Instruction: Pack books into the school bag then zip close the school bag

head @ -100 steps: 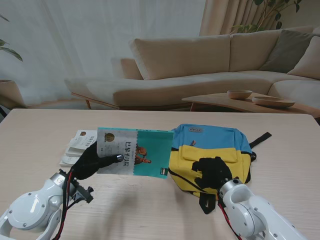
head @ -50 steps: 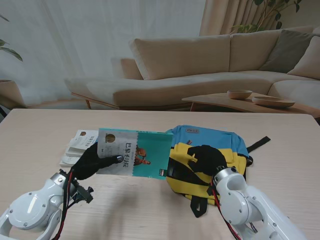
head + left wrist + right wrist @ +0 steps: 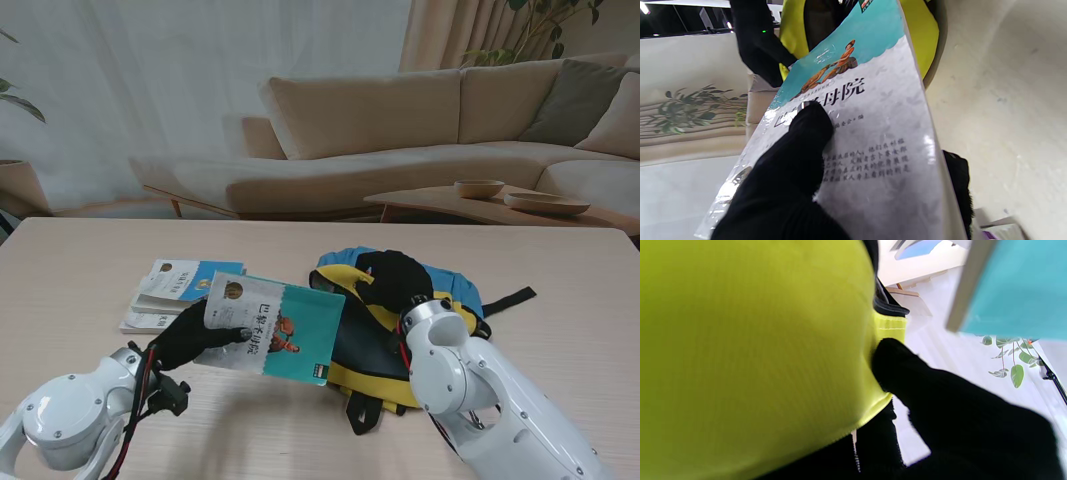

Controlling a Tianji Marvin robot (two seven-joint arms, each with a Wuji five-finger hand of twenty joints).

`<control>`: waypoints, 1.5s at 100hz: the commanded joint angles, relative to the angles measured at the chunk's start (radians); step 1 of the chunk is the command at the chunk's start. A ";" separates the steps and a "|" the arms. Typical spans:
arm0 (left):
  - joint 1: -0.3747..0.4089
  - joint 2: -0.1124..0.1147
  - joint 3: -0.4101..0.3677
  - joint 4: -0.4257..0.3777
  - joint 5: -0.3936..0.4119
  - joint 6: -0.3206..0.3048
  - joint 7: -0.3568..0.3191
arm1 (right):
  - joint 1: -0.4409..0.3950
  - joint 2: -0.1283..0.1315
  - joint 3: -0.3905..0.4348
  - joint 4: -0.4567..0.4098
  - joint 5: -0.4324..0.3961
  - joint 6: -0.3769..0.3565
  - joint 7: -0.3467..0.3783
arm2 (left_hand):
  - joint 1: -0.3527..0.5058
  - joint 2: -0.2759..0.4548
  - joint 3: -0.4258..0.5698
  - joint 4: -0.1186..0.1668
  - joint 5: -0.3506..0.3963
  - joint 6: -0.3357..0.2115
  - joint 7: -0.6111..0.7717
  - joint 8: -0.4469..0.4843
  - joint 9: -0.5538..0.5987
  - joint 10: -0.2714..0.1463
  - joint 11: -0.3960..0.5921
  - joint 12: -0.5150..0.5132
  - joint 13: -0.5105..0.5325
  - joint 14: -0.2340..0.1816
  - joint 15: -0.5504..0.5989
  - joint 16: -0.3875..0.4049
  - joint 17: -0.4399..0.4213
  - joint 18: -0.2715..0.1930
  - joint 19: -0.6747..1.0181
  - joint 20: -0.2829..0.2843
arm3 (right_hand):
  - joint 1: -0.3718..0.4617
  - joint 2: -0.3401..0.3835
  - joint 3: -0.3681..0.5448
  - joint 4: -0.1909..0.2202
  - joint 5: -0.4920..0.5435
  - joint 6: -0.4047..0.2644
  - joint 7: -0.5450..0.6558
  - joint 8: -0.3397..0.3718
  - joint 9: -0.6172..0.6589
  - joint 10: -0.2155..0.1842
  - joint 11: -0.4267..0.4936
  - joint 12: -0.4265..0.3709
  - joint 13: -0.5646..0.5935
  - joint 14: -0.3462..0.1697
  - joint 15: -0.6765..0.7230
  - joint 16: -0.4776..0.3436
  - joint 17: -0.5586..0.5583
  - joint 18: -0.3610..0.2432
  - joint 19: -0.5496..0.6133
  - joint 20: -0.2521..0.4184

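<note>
Books sit in two spots in the stand view. One book (image 3: 278,330) with a teal and white cover is clamped in your left hand (image 3: 195,335), thumb on top of the cover and fingers underneath, low and left of the frame's centre. It is tilted, and its teal end reaches the dark opening of the school bag (image 3: 375,345). A small stack of books (image 3: 165,295) lies on the table (image 3: 80,260) just behind that hand, toward the left of the frame.

Your school bag, yellow and blue with black straps, is at the centre of the frame, slightly right. Your right hand (image 3: 393,280) is closed on the bag's upper yellow edge, holding that flap raised so the black inside shows.

In the left wrist view, your black-gloved thumb (image 3: 806,133) presses the book's printed cover, with the yellow bag beyond it. In the right wrist view, yellow fabric fills most of the frame, a gloved finger (image 3: 903,366) presses against it, and a teal corner of the book sits at the upper right.
</note>
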 commanded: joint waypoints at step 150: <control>-0.230 -0.045 0.201 0.104 -0.069 0.376 0.058 | 0.038 -0.129 -0.149 -0.002 0.289 0.163 -0.208 | 0.154 0.205 0.143 0.054 0.120 -0.178 0.333 0.144 0.032 -0.078 0.168 0.052 0.045 0.016 0.120 0.036 0.012 0.004 0.068 0.021 | 0.106 0.037 -0.041 -0.056 0.022 0.017 0.062 0.015 0.026 0.091 0.100 0.034 0.226 0.096 0.050 -0.070 0.387 0.035 0.141 -0.178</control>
